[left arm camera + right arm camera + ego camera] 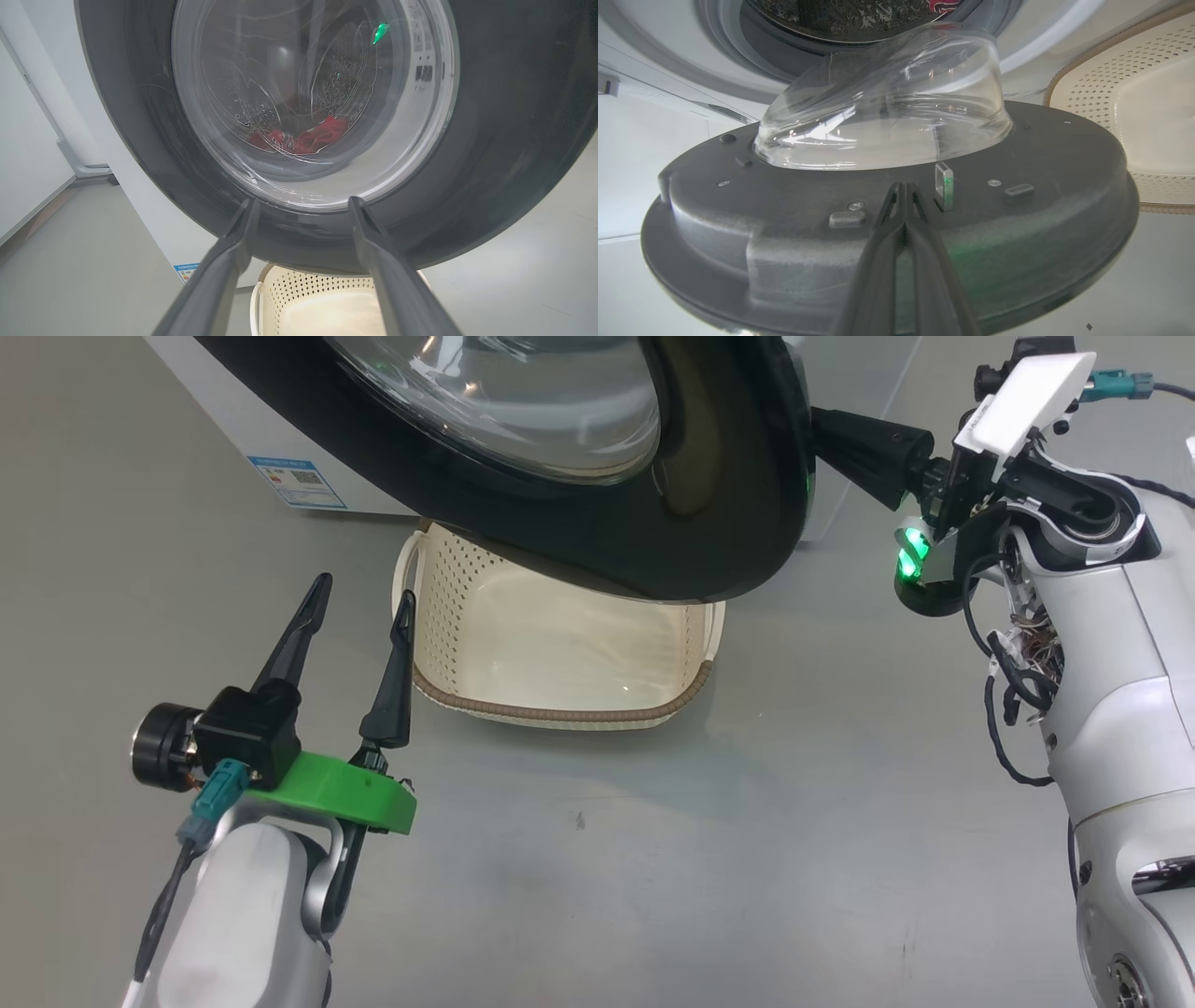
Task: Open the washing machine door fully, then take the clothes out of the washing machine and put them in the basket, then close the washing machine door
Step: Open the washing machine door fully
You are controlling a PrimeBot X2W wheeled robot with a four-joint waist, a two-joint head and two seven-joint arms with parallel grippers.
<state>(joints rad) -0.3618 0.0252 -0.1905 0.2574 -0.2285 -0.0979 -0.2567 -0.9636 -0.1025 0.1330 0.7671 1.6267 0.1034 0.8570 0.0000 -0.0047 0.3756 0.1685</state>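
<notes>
Head view: washing machine door (709,523) at 12 o'clock, partly open, black rim overhanging basket (560,714) on floor (597,859). At 8 o'clock, left gripper (364,590), fingers spread wide, empty. At 2 o'clock, right gripper (822,429), fingers together, tips behind door rim.

Left wrist view: at centre, red clothes (317,137) low in drum (345,79), seen through door glass; basket at 6 o'clock.

Right wrist view: closed fingertips at door's inner face beside latch (944,184), gripping nothing; contact unclear. At 12 o'clock, washing machine (738,56) port; basket at 3 o'clock.
</notes>
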